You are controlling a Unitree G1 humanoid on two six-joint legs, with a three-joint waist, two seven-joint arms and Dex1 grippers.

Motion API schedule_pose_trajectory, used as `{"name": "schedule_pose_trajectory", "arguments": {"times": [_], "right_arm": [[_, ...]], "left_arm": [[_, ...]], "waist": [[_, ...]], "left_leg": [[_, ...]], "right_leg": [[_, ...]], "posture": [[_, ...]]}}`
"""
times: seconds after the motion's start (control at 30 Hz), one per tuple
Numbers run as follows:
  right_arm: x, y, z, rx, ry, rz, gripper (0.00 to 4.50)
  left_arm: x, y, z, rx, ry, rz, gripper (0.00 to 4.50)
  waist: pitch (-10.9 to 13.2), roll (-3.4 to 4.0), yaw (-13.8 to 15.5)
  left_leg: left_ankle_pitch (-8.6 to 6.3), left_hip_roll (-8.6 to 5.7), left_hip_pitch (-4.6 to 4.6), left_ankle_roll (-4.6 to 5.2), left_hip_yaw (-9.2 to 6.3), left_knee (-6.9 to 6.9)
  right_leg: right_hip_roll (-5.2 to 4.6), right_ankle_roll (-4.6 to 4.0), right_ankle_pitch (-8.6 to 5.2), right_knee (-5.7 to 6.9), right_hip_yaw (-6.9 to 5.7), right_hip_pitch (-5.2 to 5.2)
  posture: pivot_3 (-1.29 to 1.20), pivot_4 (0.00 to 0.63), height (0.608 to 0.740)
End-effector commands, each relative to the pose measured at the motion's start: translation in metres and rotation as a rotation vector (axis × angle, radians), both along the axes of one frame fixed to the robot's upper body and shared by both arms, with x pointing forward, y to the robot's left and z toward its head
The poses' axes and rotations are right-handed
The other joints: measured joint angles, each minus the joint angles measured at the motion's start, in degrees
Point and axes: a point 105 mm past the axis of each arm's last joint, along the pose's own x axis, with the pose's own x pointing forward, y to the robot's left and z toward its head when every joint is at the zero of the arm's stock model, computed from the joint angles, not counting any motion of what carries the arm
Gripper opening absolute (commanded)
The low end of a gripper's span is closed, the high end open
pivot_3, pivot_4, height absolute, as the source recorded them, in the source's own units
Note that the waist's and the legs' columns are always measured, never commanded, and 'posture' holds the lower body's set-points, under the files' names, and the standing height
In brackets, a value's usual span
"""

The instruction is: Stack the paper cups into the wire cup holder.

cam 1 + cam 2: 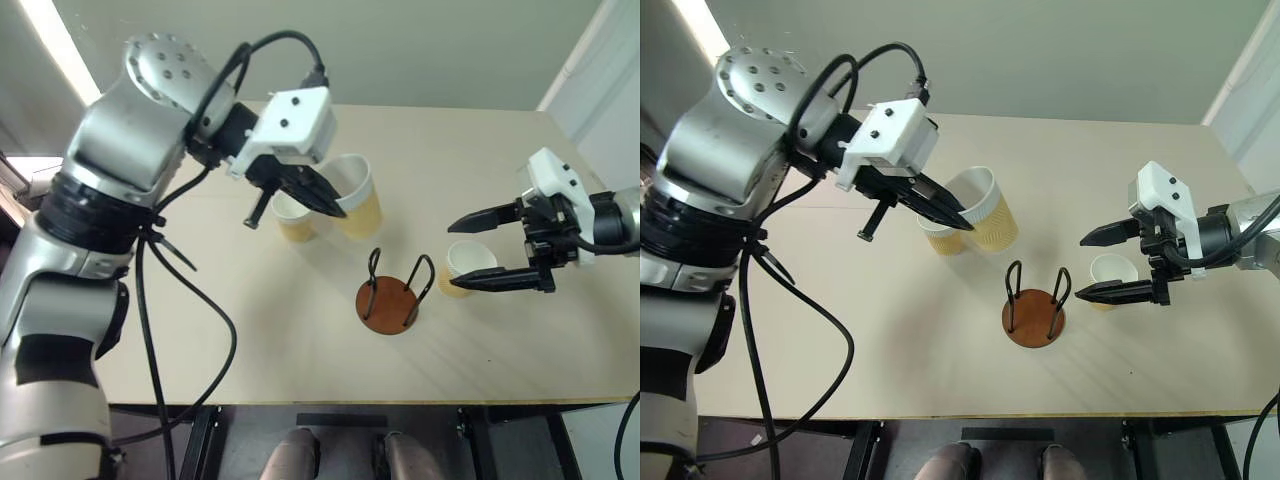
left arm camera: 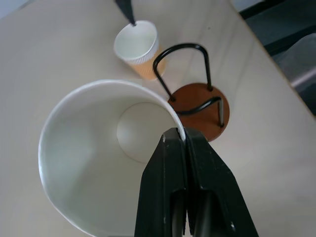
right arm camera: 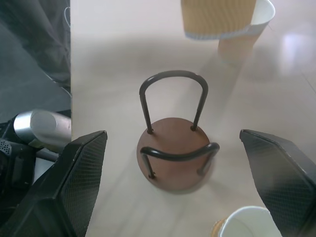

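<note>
- One wire holder [image 1: 392, 297] on the table, empty.
- Three paper cups [image 1: 467, 266], none stacked.
- Left gripper [image 1: 335, 203] pinches one cup's [image 1: 358, 195] rim, lifted.
- Right gripper [image 1: 474, 250] spread wide, holding nothing.

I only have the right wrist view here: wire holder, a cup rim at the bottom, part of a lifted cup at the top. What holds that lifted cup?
Observer: The left gripper, shut on the rim of the pale yellow-tan paper cup.
Operator: Is another cup behind it?
Observer: Yes, a second paper cup stands on the beige table beside it.
Operator: And my gripper?
Observer: The right gripper is open; the third paper cup is between its fingers, beside the black wire cup holder with the reddish-brown base.
</note>
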Motion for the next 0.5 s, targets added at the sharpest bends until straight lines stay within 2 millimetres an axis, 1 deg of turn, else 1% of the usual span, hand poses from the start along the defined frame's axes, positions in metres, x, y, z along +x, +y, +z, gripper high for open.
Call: {"name": "schedule_pose_trajectory", "arguments": {"times": [0.03,0.13,0.23,0.3,0.43,0.5], "right_arm": [[-0.006,-0.006,0.018,-0.006,-0.075,-0.017,4.46],[-0.003,-0.013,0.022,-0.010,-0.100,-0.056,4.46],[-0.002,-0.016,0.025,-0.010,-0.114,-0.079,4.46],[-0.004,-0.016,0.025,-0.011,-0.114,-0.081,4.46],[-0.005,-0.018,0.030,-0.005,-0.131,-0.096,4.46],[-0.004,-0.020,0.042,0.025,-0.171,-0.113,4.46]], "left_arm": [[-0.008,-0.013,0.009,0.017,-0.015,-0.096,0.00],[-0.006,-0.026,0.009,0.017,-0.014,-0.135,0.00],[-0.006,-0.037,0.014,0.004,-0.015,-0.170,0.00],[-0.007,-0.043,0.014,0.004,-0.009,-0.190,0.00],[-0.009,-0.049,0.009,0.028,0.000,-0.221,0.00],[-0.011,-0.053,0.005,0.038,0.011,-0.242,0.00]], "waist": [[0.0,0.00,0.1],[0.0,0.00,0.5],[0.0,0.00,0.6],[0.0,-0.01,0.6],[0.0,0.00,0.7],[0.0,0.00,0.7]], "left_leg": [[0.00,0.00,-0.01,0.01,0.00,0.02],[-0.01,-0.01,-0.09,0.05,0.00,0.07],[0.00,-0.01,-0.15,0.08,0.00,0.12],[0.00,-0.01,-0.19,0.09,0.01,0.13],[-0.01,-0.01,-0.22,0.10,0.06,0.13],[-0.01,-0.01,-0.23,0.11,0.06,0.14]], "right_leg": [[0.00,0.02,0.01,0.00,0.00,0.00],[0.00,0.10,0.05,-0.07,0.00,0.00],[0.00,0.18,0.10,-0.12,0.01,-0.02],[0.00,0.20,0.11,-0.12,0.01,-0.04],[0.00,0.26,0.10,-0.12,0.03,-0.07],[0.00,0.28,0.10,-0.12,0.03,-0.07]], "posture": [[0.00,0.150,0.740],[0.00,0.150,0.740],[0.00,0.150,0.740],[0.00,0.150,0.740],[0.00,0.150,0.740],[0.00,0.150,0.740]]}}
